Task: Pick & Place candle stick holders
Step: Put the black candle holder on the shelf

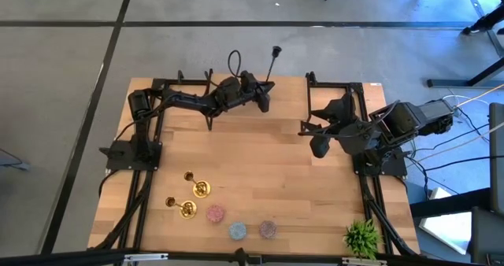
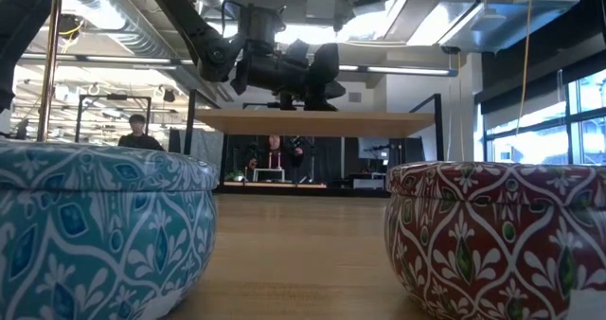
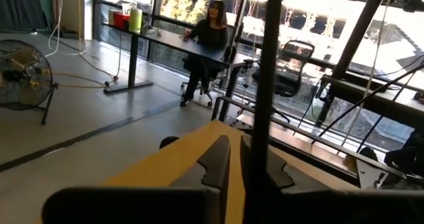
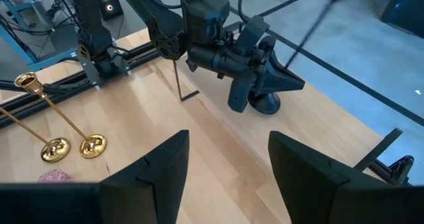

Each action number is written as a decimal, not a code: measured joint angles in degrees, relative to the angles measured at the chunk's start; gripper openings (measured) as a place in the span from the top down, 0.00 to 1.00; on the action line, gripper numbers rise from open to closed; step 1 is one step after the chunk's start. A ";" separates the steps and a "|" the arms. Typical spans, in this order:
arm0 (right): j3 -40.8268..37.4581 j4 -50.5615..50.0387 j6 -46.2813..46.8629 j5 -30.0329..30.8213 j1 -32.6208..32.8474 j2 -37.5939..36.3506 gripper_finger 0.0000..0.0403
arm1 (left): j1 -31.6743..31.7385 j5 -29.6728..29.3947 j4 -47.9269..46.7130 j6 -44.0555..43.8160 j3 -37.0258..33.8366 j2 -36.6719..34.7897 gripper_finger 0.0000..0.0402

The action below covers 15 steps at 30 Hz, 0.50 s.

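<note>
My left gripper point(image 1: 264, 99) is at the table's far middle, raised, and shut on the black candle stick holder point(image 1: 272, 68). The holder's cup end point(image 1: 276, 51) reaches past the far edge. The gripper also shows in the right wrist view point(image 4: 281, 78). My right gripper point(image 1: 319, 145) is open and empty to its right, over the table. Two gold stick holders point(image 1: 201, 189) point(image 1: 187, 211) stand on their round bases at the near left. The pink point(image 1: 216, 214), light blue point(image 1: 237, 231) and purple point(image 1: 268, 230) squat holders sit by the near edge. My left gripper pinches the black holder's stick point(image 3: 260, 144) between its two fingers, low down, just above the round base point(image 4: 265, 105). The fingers lie across the stick. The holder rests on a raised wooden shelf and slants, cup end up and toward the far edge.
A green spiky plant point(image 1: 362, 236) stands at the near right corner. Black arm frames point(image 1: 142, 179) point(image 1: 378, 195) run along both sides. The light blue point(image 2: 95, 235) and purple point(image 2: 502, 235) holders fill the low view's foreground. People sit in the room beyond point(image 3: 209, 35).
</note>
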 joint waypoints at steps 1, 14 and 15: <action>0.00 0.00 -0.04 0.00 0.00 0.00 0.48 | 0.00 0.00 0.00 -0.06 0.00 0.00 0.90; 0.00 -0.17 -0.42 0.58 0.00 0.00 0.48 | -0.52 3.99 -0.51 -3.15 0.00 -0.82 0.78; 0.00 -0.18 -0.42 0.60 0.00 0.00 0.48 | -0.52 4.52 -1.18 -3.23 0.00 -1.17 0.78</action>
